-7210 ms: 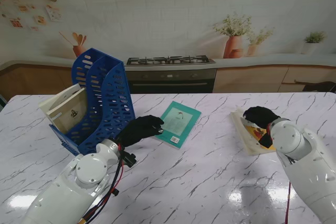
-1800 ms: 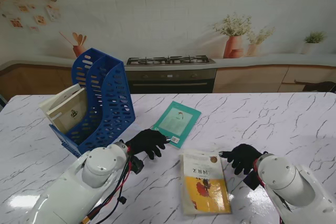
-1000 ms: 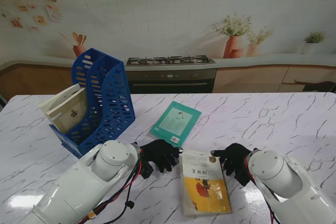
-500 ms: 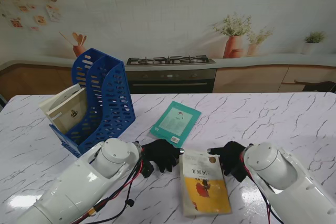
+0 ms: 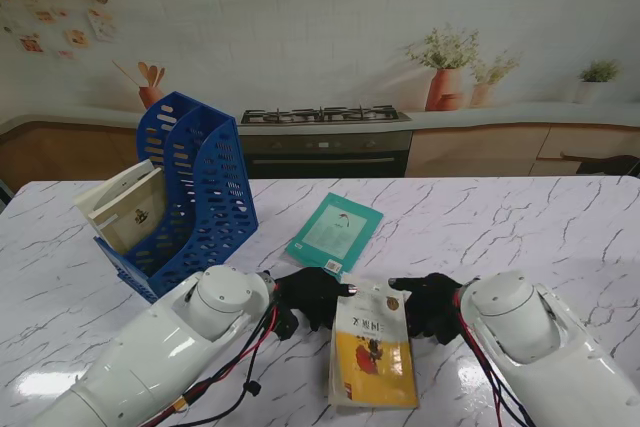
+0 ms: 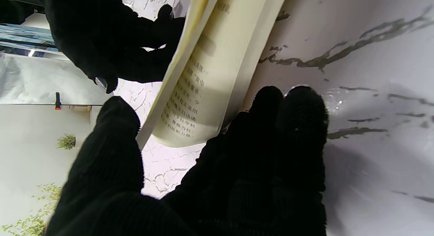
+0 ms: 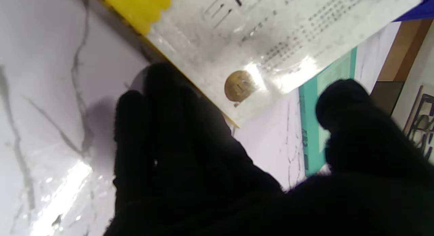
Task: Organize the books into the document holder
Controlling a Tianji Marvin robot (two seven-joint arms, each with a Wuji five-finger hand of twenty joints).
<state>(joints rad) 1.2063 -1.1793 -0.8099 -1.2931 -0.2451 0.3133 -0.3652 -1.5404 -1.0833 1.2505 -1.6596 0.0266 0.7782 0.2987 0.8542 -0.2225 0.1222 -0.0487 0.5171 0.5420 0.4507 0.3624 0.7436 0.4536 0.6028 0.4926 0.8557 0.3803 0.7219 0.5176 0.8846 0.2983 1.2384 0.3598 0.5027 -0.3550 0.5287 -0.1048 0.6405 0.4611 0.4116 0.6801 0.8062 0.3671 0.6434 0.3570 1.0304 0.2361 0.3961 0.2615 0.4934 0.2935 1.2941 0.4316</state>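
Note:
A yellow-and-white book [image 5: 372,357] lies between my two black-gloved hands, near me. Its far end is tilted up off the marble table [image 5: 500,227]. My left hand [image 5: 315,295] has the book's far left corner [image 6: 190,103] between its thumb [image 6: 115,127] on the cover side and its fingers [image 6: 288,107] underneath. My right hand [image 5: 430,305] presses its fingers [image 7: 162,93] against the book's right edge [image 7: 237,83], with its thumb [image 7: 342,103] held apart. A teal book [image 5: 335,235] lies flat farther off. The blue document holder [image 5: 195,192] stands at the left.
Cream-coloured books [image 5: 125,209] lean in the holder's left slot. The teal book [image 7: 310,127] lies just beyond the right thumb. A stove and plant pots sit on the counter behind the table.
The right hand dragged the yellow book from the right side to the middle. Over the last second both hands closed in on it, and it slid left and tipped up.

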